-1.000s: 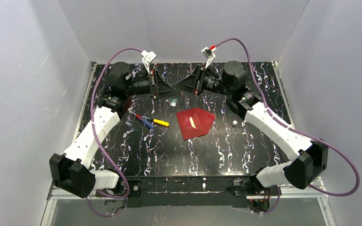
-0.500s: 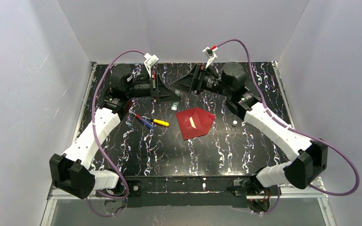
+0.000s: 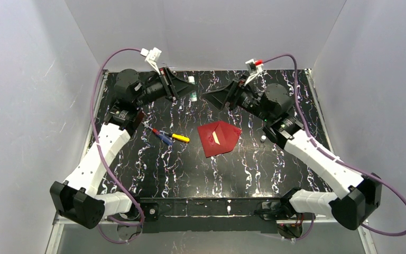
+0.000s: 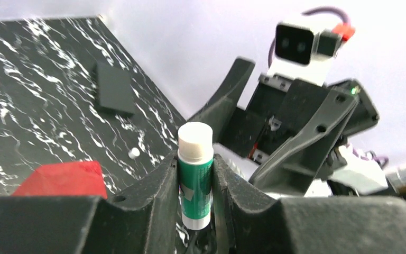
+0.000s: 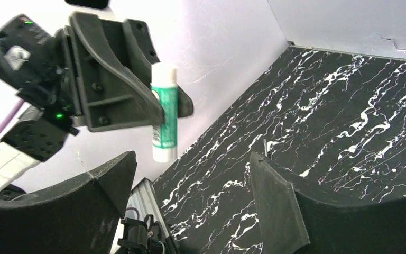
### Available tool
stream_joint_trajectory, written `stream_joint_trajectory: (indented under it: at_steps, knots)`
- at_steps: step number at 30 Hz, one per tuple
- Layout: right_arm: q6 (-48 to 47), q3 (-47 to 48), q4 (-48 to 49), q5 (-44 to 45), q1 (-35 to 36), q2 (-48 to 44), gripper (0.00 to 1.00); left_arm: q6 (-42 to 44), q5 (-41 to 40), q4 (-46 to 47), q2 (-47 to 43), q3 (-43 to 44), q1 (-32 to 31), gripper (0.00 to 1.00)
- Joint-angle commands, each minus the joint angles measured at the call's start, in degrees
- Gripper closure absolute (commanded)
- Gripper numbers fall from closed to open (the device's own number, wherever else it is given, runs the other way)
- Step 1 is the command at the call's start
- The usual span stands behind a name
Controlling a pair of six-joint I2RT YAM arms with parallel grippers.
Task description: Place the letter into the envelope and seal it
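The dark red envelope (image 3: 220, 138) lies flat at mid-table, and its corner shows in the left wrist view (image 4: 63, 179). A pale sliver sits at its flap; the letter is otherwise hidden. My left gripper (image 3: 189, 88) (image 4: 195, 161) hangs above the table's back and is shut on a green glue stick (image 3: 194, 96) (image 4: 195, 182) (image 5: 164, 114), which tilts toward the back with its white cap on. My right gripper (image 3: 211, 98) (image 5: 193, 159) faces it a short way to the right. It is open, with nothing between its fingers.
A small white cap (image 3: 263, 138) (image 4: 134, 153) lies right of the envelope. A blue-and-red screwdriver (image 3: 162, 136) and a yellow one (image 3: 180, 138) lie to its left. A black square block (image 4: 114, 89) rests near the back wall. White walls close in three sides.
My right gripper has opened and pulled back to the right. My left gripper has carried the glue stick up and toward the back left, so the two grippers now stand apart.
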Motion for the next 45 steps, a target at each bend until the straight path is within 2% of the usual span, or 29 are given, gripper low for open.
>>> stream_joint_trajectory:
  at_steps: [1,6,14,18,23,27,29,31,33,37,41,45]
  knots:
    - [-2.2,6.2,1.6,-3.3,0.8,4.3,0.18,-2.9,-12.7,3.2,-3.1,2.9,0.0,1.0]
    - [2.9,8.5,6.7,-5.8,1.5,7.9,0.29,-6.4,-12.2,4.7,-2.4,4.2,0.0,1.0]
    - [7.9,12.2,11.1,-10.0,1.7,11.8,0.29,-8.5,-10.6,4.9,-1.3,4.2,0.0,1.0]
    - [8.7,12.9,10.6,-9.5,1.7,12.2,0.35,-8.7,-10.2,5.3,-1.4,4.3,0.0,1.0]
    - [11.0,14.3,11.1,-11.9,1.7,14.2,0.69,-9.3,-10.1,6.0,-1.5,4.4,0.0,1.0]
    - [12.3,13.3,12.4,-13.2,1.7,14.0,0.86,-8.7,-8.8,6.0,-1.3,5.0,0.4,1.0]
    - [12.5,12.8,13.3,-14.8,1.6,13.5,0.92,-8.0,-6.0,6.1,-0.9,5.8,1.2,1.0]
    - [12.5,12.1,15.3,-17.4,1.6,13.0,0.99,-6.7,1.0,6.1,1.1,8.1,2.8,1.0]
    - [13.6,11.6,18.7,-21.4,1.4,13.0,0.99,-6.3,11.1,6.4,3.2,10.6,3.6,1.0]
    - [18.2,11.4,25.2,-29.0,1.4,13.9,0.99,-5.2,23.3,10.3,4.3,12.2,3.9,1.0]
    - [27.9,11.4,40.1,-35.8,1.4,15.9,0.99,-5.7,28.4,17.1,3.7,12.0,3.8,1.0]
    - [38.1,13.9,52.0,-43.1,1.5,18.8,0.99,-12.0,31.1,28.5,4.1,12.1,3.7,1.0]
